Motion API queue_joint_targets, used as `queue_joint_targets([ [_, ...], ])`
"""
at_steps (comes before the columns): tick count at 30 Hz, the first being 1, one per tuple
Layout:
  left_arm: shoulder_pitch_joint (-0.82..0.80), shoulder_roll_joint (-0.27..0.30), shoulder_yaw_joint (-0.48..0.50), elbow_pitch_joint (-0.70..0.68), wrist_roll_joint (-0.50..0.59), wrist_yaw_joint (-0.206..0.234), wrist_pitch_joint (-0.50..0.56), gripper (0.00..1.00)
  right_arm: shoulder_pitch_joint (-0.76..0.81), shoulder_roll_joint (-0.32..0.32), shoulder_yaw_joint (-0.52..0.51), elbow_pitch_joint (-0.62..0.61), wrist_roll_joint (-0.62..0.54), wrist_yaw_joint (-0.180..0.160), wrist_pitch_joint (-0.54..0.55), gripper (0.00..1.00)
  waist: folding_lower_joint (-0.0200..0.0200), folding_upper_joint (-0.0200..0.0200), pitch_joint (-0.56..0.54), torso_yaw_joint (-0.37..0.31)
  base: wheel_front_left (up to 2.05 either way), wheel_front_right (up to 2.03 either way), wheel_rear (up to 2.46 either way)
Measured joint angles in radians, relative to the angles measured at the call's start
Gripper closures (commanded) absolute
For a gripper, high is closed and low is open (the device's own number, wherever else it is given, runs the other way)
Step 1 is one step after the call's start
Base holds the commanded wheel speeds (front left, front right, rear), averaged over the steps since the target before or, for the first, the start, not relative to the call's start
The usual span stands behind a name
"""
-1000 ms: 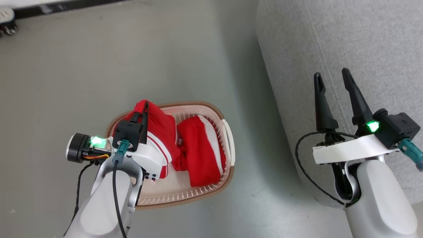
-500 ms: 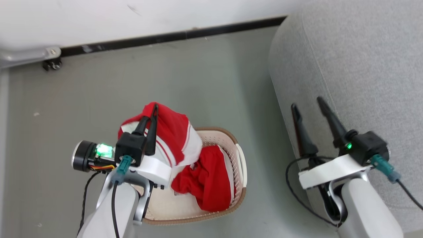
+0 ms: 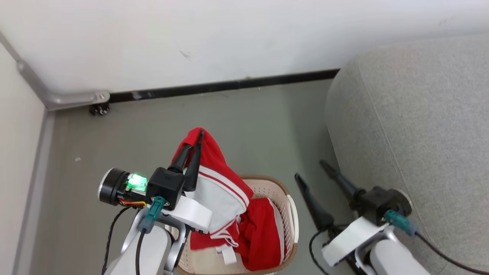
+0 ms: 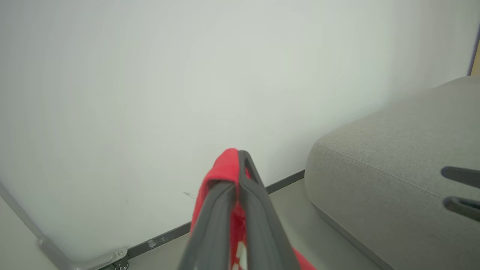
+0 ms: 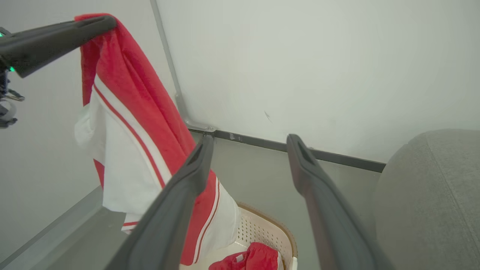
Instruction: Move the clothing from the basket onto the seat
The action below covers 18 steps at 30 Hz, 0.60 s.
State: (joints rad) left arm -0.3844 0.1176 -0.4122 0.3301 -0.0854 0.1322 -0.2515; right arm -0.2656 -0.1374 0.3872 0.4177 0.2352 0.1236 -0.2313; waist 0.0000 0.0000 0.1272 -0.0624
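Observation:
My left gripper (image 3: pixel 196 138) is shut on the top edge of a red garment (image 3: pixel 219 183) with white panels and stripe trim. It hangs well above the cream basket (image 3: pixel 280 187), its lower end still over the rim. In the left wrist view the left gripper (image 4: pixel 240 153) pinches the red garment (image 4: pixel 221 168). In the right wrist view the garment (image 5: pixel 131 112) dangles from the left gripper (image 5: pixel 108 20). A second red garment (image 3: pixel 263 236) lies in the basket (image 5: pixel 262 232). My right gripper (image 3: pixel 311 170) is open and empty between the basket and the grey seat (image 3: pixel 420 133).
A white wall (image 3: pixel 229 38) with a black baseboard (image 3: pixel 229 84) stands behind the basket. A metal rail with a small caster (image 3: pixel 99 110) is at the left corner. Grey floor (image 3: pixel 267 126) lies between the basket and the seat (image 4: pixel 375 180).
The head camera has tilted up, bringing the wall into view. My left gripper has lifted the garment higher, out of the basket. The right gripper stays open.

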Motion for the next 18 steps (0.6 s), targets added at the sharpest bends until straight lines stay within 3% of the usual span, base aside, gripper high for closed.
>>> queue_joint_targets([
  [18, 0.032, 0.005, -0.059, -0.098, 0.0, -0.063, 0.0, 1.0, 0.062, -0.128, 0.333, -0.131, 0.155, 0.0, 0.097, 0.0, 0.0, 0.0, -0.149, 0.046, 0.0, 0.0, 0.0],
])
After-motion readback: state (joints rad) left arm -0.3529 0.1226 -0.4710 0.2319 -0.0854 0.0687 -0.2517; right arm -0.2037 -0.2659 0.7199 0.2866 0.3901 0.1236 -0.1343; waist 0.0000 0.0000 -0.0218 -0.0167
